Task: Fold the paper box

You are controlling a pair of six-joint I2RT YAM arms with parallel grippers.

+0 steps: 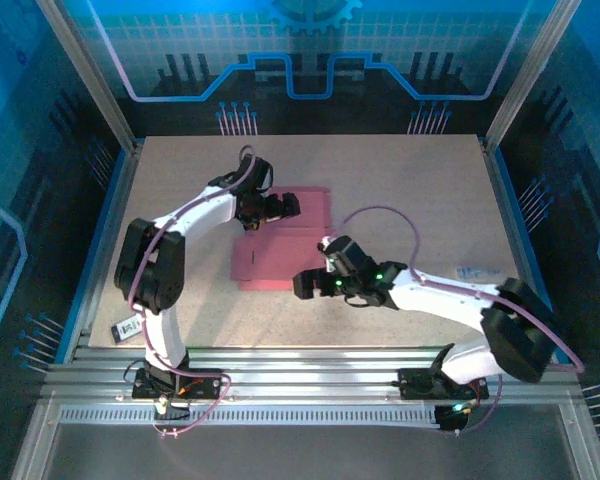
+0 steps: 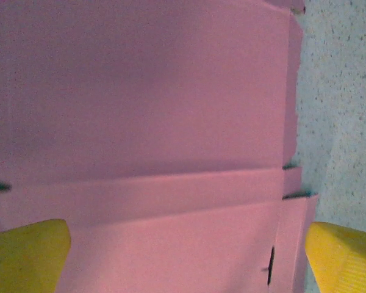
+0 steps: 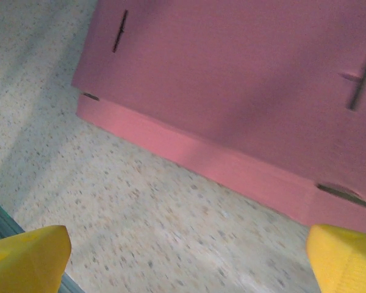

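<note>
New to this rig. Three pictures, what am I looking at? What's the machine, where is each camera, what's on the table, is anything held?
Two white robot arms are bolted at the near edge of a table. The overhead picture looks down from behind them, with the left arm on the left. The other two pictures come from a camera on each wrist, so the yellow fingertips at the bottom corners belong to that arm's own hand. A pink card cut-out, the paper box, lies mostly flat on the table, with creases and slots showing. The left hand is over its far part. The right hand is by its near right corner. Both hands are open and hold nothing.
</note>
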